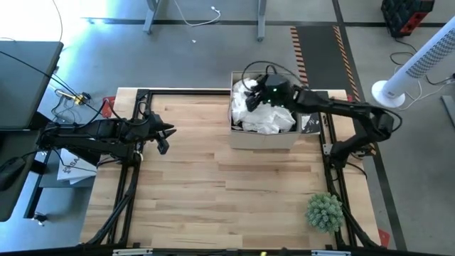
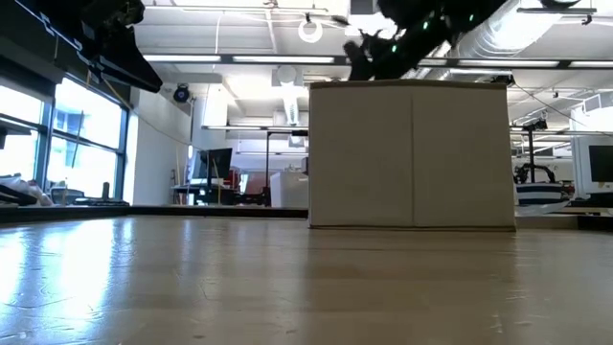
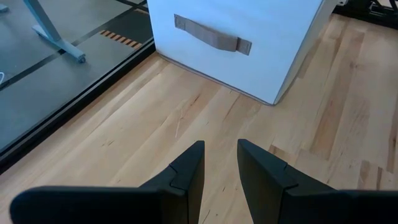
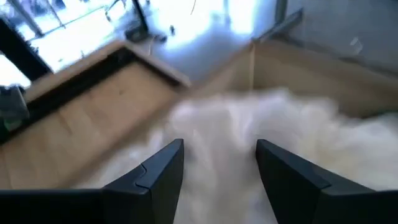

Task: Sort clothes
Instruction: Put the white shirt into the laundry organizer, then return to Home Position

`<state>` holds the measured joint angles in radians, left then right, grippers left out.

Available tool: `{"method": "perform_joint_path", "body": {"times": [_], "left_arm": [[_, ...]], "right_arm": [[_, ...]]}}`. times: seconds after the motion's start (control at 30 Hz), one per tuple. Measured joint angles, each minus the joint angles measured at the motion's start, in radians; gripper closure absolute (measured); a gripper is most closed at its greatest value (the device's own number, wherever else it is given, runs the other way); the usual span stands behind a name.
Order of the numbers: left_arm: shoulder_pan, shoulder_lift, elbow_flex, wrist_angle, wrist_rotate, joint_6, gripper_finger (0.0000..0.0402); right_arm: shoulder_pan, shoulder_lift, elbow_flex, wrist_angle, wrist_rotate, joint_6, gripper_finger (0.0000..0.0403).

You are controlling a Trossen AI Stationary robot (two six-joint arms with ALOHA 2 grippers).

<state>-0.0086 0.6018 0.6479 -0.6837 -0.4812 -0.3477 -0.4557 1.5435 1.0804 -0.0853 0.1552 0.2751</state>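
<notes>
A white garment (image 1: 266, 117) lies crumpled in an open beige box (image 1: 263, 139) at the table's far side, right of the middle. It also shows in the right wrist view (image 4: 249, 130). My right gripper (image 1: 254, 89) hangs open over the box's far left part, its fingers (image 4: 163, 163) just above the white cloth; I see no touch. My left gripper (image 1: 169, 132) is open and empty above the table's left part, pointing toward the box (image 3: 249, 43). The plaid, black and grey-green garments are out of view.
A small spiky green plant (image 1: 325, 211) stands near the table's front right corner. The box has a strap handle (image 3: 212, 33) on its left wall and stands tall in the low view (image 2: 412, 153). Bare wood lies between the box and the near edge.
</notes>
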Motion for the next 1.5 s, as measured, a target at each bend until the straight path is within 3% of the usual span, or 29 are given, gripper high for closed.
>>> {"method": "perform_joint_path", "body": {"times": [0.2, 0.37, 0.53, 0.7, 0.8, 0.97, 1.1, 1.2, 1.4, 1.5], "left_arm": [[0.000, 0.000, 0.000, 0.000, 0.000, 0.000, 0.0308], [0.000, 0.000, 0.000, 0.000, -0.002, 0.007, 0.0308], [0.000, -0.002, 0.000, 0.001, -0.046, 0.010, 0.0308], [-0.002, -0.051, 0.000, 0.012, -0.062, 0.024, 0.0308], [-0.022, -0.106, 0.000, 0.056, -0.023, 0.029, 0.0308], [-0.079, -0.201, 0.002, 0.147, 0.033, 0.050, 0.0308], [-0.128, -0.256, 0.002, 0.157, 0.059, 0.062, 0.0308], [-0.154, -0.284, 0.002, 0.159, 0.050, 0.062, 0.0308], [-0.165, -0.299, 0.002, 0.157, -0.012, 0.065, 0.0308], [-0.165, -0.298, 0.002, 0.156, -0.011, 0.081, 0.0308]], "right_arm": [[-0.018, 0.132, -0.064, 0.020, -0.004, 0.027, 0.0206], [-0.023, 0.087, -0.045, -0.008, -0.010, 0.020, 0.0206], [0.024, -0.096, 0.001, -0.030, 0.056, -0.033, 0.0206], [0.162, -0.329, 0.005, -0.045, 0.080, -0.090, 0.0206], [0.294, -0.467, 0.005, -0.108, 0.069, -0.096, 0.0206], [0.536, -0.624, -0.022, -0.230, -0.067, -0.026, 0.0206], [0.726, -0.676, -0.130, -0.202, -0.100, -0.021, 0.0206], [0.803, -0.700, -0.262, -0.086, -0.053, -0.034, 0.0206], [0.749, -0.855, -0.561, 0.078, 0.045, 0.037, 0.0220], [0.662, -0.958, -0.709, 0.213, -0.026, 0.101, 0.0239]]}}
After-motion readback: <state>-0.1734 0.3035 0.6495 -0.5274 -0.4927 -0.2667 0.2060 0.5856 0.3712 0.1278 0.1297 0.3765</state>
